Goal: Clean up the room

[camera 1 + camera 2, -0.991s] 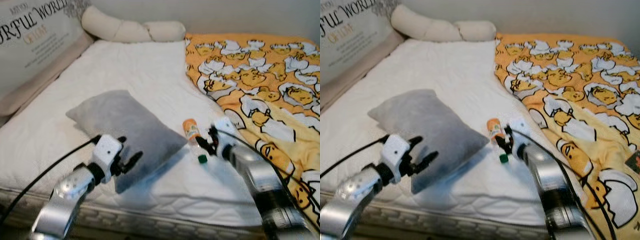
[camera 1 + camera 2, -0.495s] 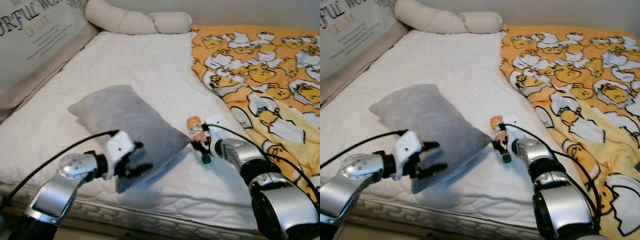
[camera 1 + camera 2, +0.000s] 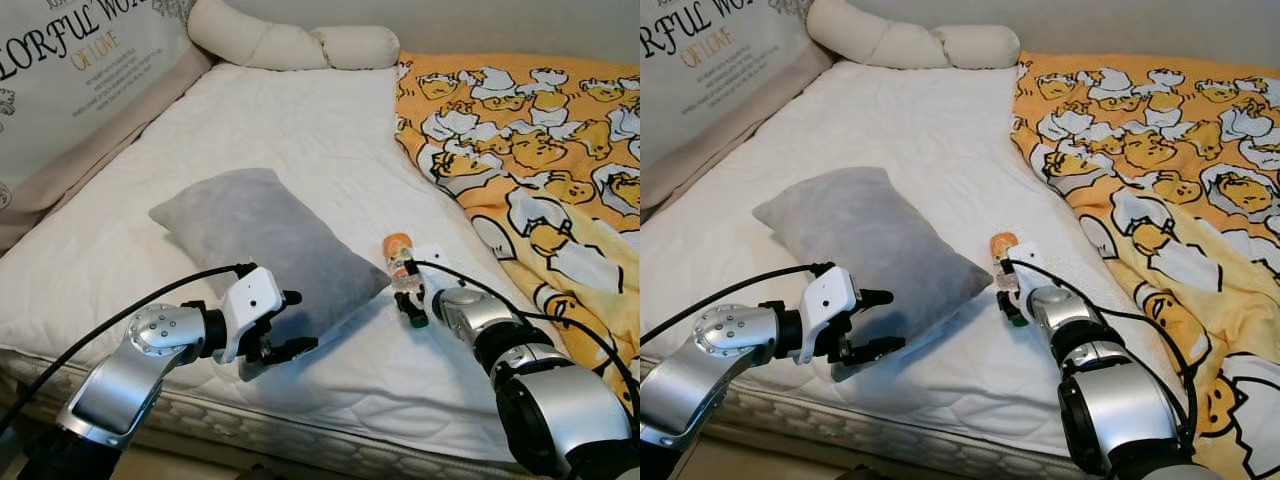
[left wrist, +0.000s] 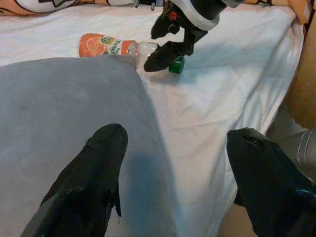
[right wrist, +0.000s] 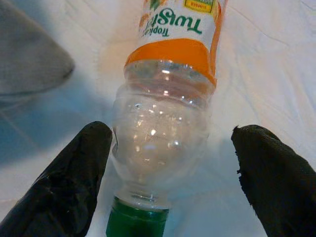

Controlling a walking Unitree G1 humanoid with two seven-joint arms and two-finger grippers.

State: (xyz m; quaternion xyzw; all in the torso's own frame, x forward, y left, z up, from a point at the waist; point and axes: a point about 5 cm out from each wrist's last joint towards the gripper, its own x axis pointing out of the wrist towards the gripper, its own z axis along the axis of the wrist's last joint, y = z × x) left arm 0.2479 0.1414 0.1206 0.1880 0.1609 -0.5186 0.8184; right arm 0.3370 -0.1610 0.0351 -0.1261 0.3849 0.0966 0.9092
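Since a second ago the camera has shifted, so the whole bed sits differently in frame, and both arms have reached further in: the left claw (image 3: 283,323) has shifted a little over the near part of the grey pillow (image 3: 262,242), and the right claw (image 3: 411,297) has closed in on the bottle (image 3: 402,268). Nearest, at lower left of the head views, the left claw is spread wide, one finger above the pillow's near corner and one below it, not pinching it as far as the wrist view lets me judge. At lower right centre, the right claw is also open, its two fingers (image 5: 64,182) straddling the clear neck end of the bottle without touching it. That bottle, with an orange label and green cap (image 5: 137,221), lies on its side on the white mattress (image 3: 300,130), just beside the pillow's right edge, cap toward the robot. Right of it spreads the orange cartoon-print blanket (image 3: 540,150). Farther back, a cream bolster (image 3: 290,45) lies across the head of the bed, and a lettered cushion (image 3: 70,70) leans along the upper left.
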